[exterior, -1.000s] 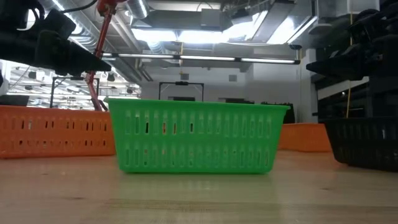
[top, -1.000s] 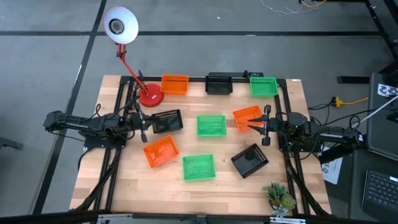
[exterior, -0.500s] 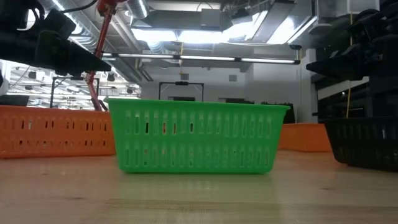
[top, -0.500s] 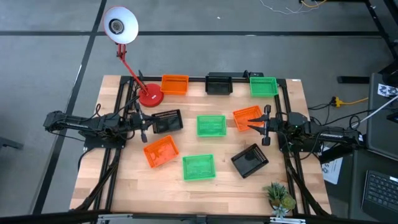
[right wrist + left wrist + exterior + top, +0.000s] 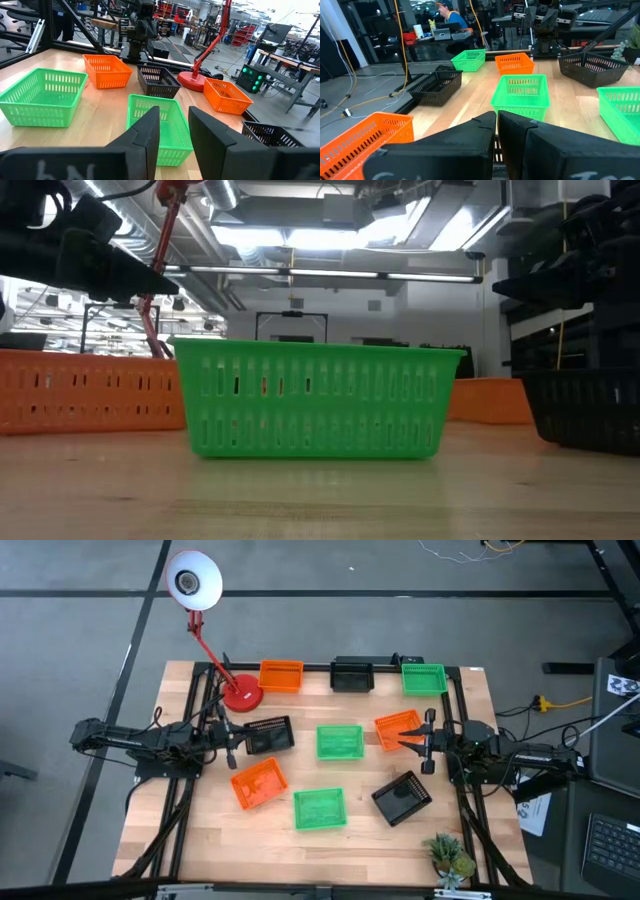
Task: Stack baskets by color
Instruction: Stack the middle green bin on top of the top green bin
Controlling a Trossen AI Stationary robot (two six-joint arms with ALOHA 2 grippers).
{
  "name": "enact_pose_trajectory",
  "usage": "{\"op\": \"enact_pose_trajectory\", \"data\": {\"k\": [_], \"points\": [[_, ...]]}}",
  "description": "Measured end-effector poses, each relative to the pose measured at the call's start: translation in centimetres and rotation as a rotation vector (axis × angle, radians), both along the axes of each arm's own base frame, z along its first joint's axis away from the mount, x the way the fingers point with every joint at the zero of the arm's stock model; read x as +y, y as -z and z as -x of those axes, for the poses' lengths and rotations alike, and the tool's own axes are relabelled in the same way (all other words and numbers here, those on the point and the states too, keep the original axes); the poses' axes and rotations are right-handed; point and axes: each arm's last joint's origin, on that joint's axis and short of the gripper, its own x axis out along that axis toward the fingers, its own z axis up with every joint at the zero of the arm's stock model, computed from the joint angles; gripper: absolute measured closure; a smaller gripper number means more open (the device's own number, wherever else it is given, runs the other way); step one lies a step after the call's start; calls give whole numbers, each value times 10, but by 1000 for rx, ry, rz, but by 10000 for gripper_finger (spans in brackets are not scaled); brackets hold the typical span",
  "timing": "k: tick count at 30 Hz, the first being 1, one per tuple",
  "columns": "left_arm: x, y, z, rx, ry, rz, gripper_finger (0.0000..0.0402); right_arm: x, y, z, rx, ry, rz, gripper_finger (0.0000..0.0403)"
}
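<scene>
Nine baskets lie singly on the wooden table, bottoms down. An orange basket (image 5: 281, 676), a black one (image 5: 352, 673) and a green one (image 5: 424, 678) sit along the far edge. A black (image 5: 268, 735), a green (image 5: 340, 741) and an orange (image 5: 399, 729) basket fill the middle row. Nearer lie an orange (image 5: 259, 783), a green (image 5: 319, 808) and a black (image 5: 402, 797) basket. My left gripper (image 5: 233, 745) (image 5: 496, 131) hovers shut at the left, beside the middle black basket. My right gripper (image 5: 415, 743) (image 5: 174, 125) hovers open over the middle orange basket's edge, nothing between its fingers.
A red-based desk lamp (image 5: 240, 692) stands at the far left corner, its white head (image 5: 193, 580) beyond the table. A small plant (image 5: 450, 855) sits at the near right corner. Black frame rails (image 5: 455, 700) run along the table's sides. A person (image 5: 451, 15) sits in the room beyond.
</scene>
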Motion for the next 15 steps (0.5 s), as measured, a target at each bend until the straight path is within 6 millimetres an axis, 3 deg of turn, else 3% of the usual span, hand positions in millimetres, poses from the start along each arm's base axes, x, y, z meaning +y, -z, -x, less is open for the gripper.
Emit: {"op": "enact_pose_trajectory", "data": {"k": [4, 9, 15], "points": [[0, -1, 0, -12, 3, 3, 390, 0, 0, 0, 0, 0, 0, 297], [-3, -11, 0, -152, 122, 133, 390, 0, 0, 0, 2, 0, 48, 297], [-4, -21, 1, -258, 147, 129, 390, 0, -3, 0, -25, -2, 55, 297]]}}
